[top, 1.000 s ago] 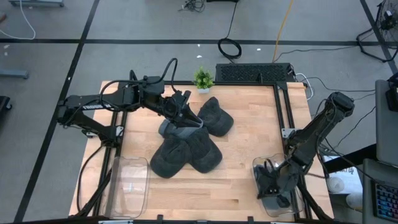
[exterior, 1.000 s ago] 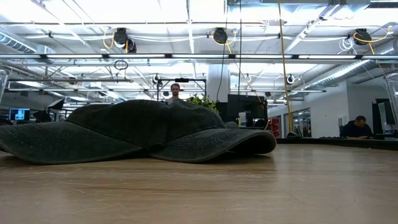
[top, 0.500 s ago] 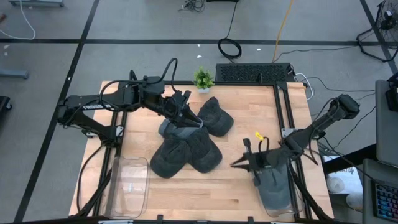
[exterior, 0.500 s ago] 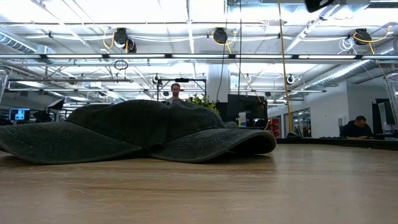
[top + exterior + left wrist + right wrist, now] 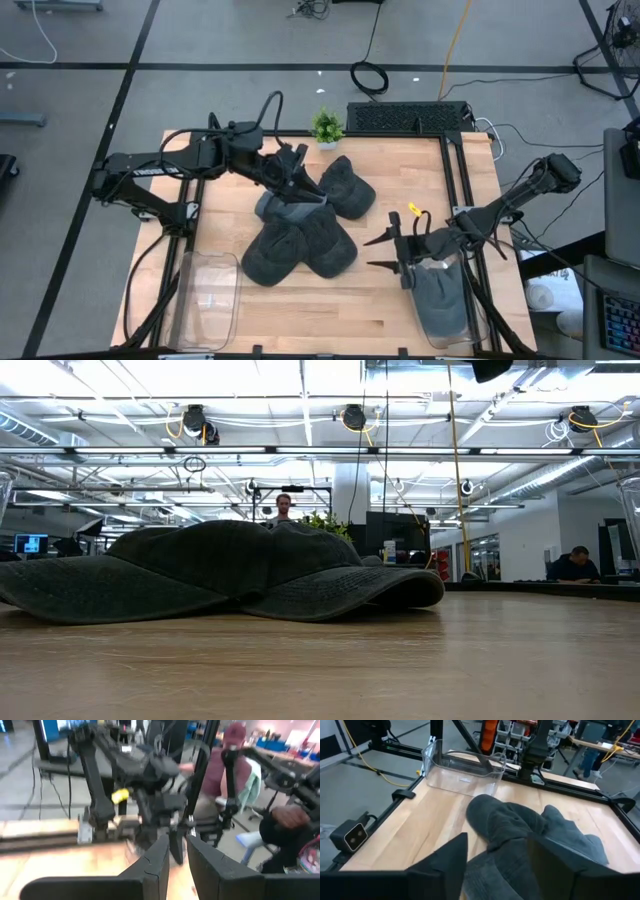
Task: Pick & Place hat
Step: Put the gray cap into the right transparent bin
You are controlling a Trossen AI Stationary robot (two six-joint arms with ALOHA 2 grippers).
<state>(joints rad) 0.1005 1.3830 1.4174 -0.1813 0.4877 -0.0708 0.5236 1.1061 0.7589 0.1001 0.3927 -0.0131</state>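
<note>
From above, a heap of dark hats (image 5: 305,225) sprawls across the middle of the wooden table (image 5: 390,300), brims fanning out in different directions, so no single long axis shows. The left gripper (image 5: 308,195) sits at the heap's far edge, fingers close together on a grey hat (image 5: 285,208). The right gripper (image 5: 378,253) hangs just to the right of the heap, apart from it, fingers spread and pointing at the hats. Behind it, another hat (image 5: 440,300) lies lengthwise in a clear bin (image 5: 478,318) at the table's right near corner. A second clear bin (image 5: 205,298) stands at the left near corner, and a small plant (image 5: 326,126) at the far edge.

From table height, a hat brim (image 5: 330,592) lies flat, stretching sideways.

The left wrist view shows narrowly parted fingers (image 5: 160,865).

The right wrist view shows wide fingers (image 5: 447,860) over the hats, with the clear bin beyond.
</note>
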